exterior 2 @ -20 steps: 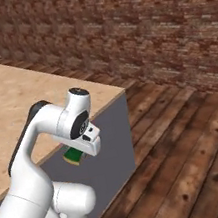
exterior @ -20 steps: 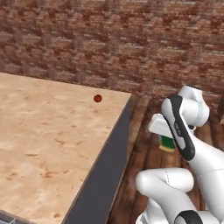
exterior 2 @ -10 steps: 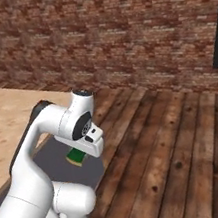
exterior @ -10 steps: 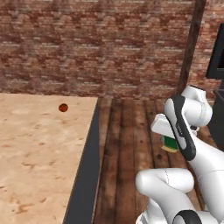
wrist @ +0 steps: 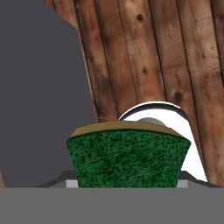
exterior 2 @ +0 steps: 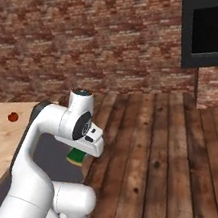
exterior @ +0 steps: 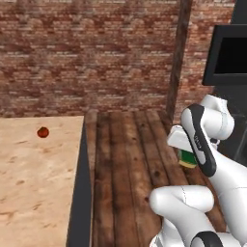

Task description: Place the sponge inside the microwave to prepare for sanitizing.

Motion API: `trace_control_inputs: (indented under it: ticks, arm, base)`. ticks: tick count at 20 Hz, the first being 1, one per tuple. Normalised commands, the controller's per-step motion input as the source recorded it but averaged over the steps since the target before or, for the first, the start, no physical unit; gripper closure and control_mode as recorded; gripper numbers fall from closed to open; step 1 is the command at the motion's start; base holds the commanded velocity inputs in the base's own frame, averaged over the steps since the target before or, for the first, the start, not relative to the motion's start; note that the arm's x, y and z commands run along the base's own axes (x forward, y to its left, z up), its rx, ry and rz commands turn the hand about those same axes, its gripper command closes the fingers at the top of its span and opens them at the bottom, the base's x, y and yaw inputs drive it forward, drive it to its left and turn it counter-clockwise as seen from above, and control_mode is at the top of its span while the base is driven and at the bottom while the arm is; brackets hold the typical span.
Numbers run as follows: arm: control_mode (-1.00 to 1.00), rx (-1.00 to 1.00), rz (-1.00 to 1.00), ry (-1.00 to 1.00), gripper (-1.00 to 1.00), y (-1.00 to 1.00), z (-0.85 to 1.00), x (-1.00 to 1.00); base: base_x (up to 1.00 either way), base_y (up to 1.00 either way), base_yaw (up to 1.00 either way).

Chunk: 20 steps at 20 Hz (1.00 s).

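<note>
Sponge block, dark green over yellow (wrist: 129, 157), sits clamped in my two-finger gripper (exterior 2: 80, 156) above the wooden plank floor (exterior 2: 159, 153).

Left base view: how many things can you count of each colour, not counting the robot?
Green: 1, the sponge in the gripper
Red: 1, the small round thing on the counter
Black: 1, the dark window panel on the wall
Total: 3
</note>
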Motion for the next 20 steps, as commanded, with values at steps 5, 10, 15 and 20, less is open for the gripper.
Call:
trace_control_inputs:
  ticks: [5, 10, 15, 20]
  arm:
    - [1.00, 0.00, 0.00, 0.00, 1.00, 0.00, 0.00, 0.00]
    - [1.00, 0.00, 0.00, 0.00, 1.00, 0.00, 0.00, 0.00]
    - [1.00, 0.00, 0.00, 0.00, 1.00, 0.00, 0.00, 0.00]
    - [1.00, 0.00, 0.00, 0.00, 1.00, 0.00, 0.00, 0.00]
  base:
    - [0.53, -0.04, -0.33]
    - [0.62, -0.05, -0.24]
    - [0.55, -0.04, -0.26]
    - [0.41, -0.01, -0.48]
